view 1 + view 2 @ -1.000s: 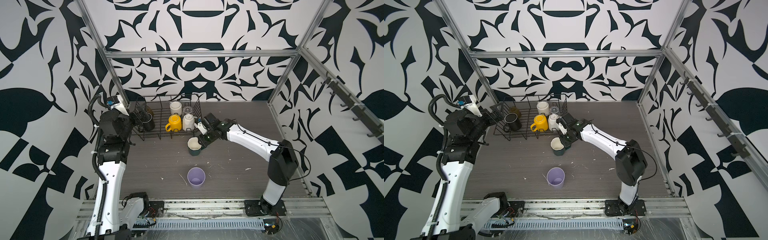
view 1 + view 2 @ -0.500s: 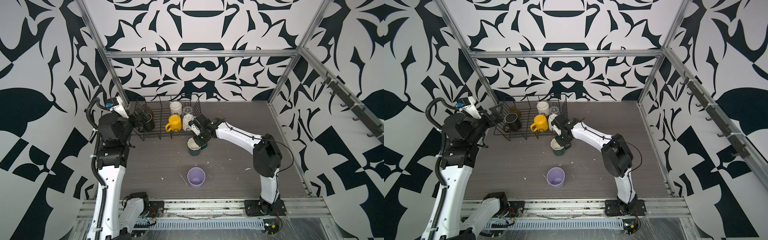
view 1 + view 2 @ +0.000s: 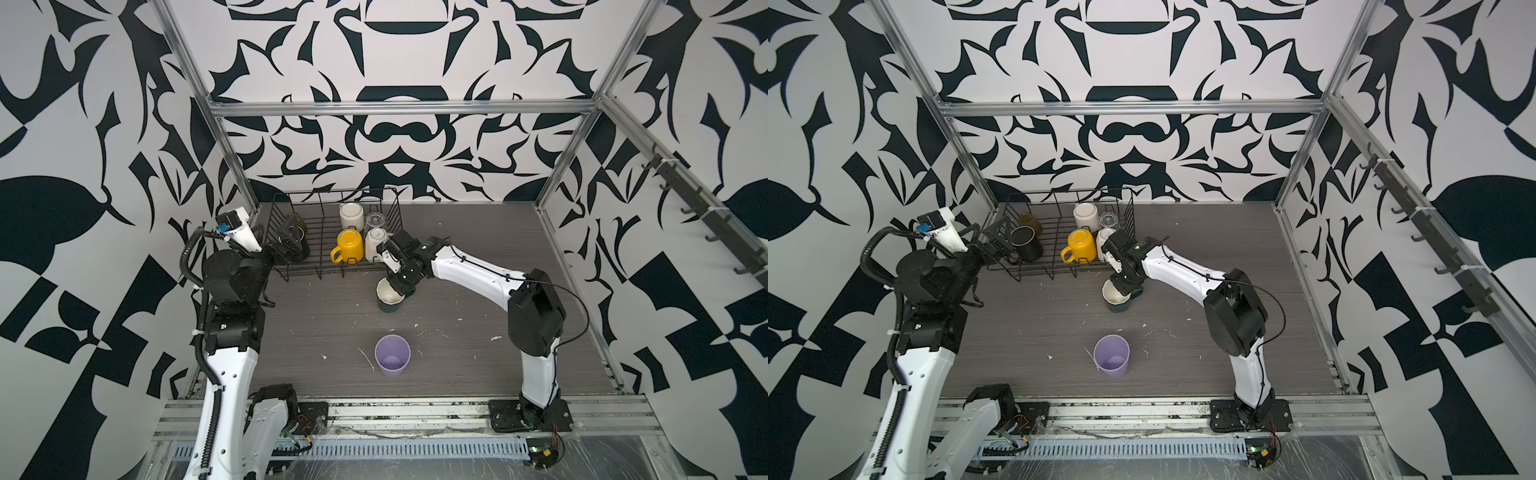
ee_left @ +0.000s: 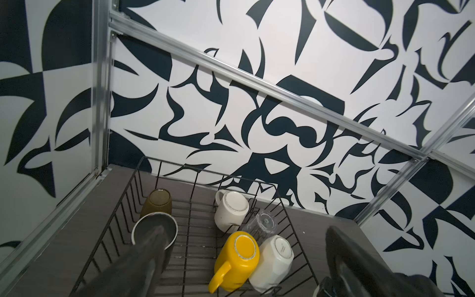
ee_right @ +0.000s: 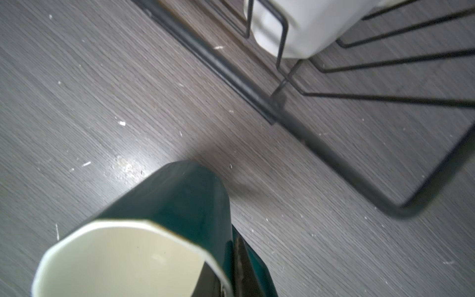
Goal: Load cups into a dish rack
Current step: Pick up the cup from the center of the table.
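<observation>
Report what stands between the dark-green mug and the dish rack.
The dish rack's front wall, with the cream faceted mug and yellow mug just behind it. The right gripper holds the dark-green mug outside that wall. Bare floor shows beside the yellow mug.

Left end effector (image 4: 243, 232): raised, jaws spread wide; right end effector (image 3: 402, 289): arm outstretched, wrist pitched down, jaws closed.

Grey wood tabletop (image 3: 478, 232) w/ white specks (image 3: 495, 338) (b&w patterned walls (image 3: 395, 62)).
</observation>
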Robot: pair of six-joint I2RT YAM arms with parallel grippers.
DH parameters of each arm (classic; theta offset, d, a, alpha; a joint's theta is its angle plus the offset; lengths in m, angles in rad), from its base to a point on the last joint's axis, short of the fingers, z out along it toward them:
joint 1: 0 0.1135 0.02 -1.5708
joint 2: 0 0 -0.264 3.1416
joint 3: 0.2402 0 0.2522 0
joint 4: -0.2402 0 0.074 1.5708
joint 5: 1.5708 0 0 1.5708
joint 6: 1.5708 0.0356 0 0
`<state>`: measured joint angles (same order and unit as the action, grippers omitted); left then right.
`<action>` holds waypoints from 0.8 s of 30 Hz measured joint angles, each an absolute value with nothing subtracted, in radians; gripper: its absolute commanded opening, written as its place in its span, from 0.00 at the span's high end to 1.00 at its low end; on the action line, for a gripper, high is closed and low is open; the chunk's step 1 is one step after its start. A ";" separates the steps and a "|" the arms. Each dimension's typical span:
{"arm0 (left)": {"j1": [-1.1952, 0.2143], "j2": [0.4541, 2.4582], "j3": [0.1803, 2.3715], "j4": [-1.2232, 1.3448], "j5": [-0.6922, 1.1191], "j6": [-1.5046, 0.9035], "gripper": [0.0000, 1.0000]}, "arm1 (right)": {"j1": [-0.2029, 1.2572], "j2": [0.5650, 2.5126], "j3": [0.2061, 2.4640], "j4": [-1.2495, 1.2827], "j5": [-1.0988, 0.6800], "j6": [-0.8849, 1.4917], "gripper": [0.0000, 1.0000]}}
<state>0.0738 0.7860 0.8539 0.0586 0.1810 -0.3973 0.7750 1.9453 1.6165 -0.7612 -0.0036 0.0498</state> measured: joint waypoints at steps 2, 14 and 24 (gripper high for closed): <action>0.073 0.789 0.853 0.087 0.196 -0.397 0.01 | 0.764 1.894 1.562 -0.760 -0.015 0.057 1.00; 0.070 0.890 0.838 0.281 0.370 -0.428 0.00 | 0.384 1.417 1.319 -0.668 -0.301 0.231 1.00; -0.102 1.047 0.752 0.480 0.505 -0.247 0.01 | 0.300 1.454 1.302 -0.428 -0.664 0.494 1.00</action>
<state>-0.1020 1.0473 0.7525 0.4801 0.5053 -0.2470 0.3000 1.4536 1.3022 -0.4282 -0.6636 0.4942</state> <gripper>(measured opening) 0.994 0.103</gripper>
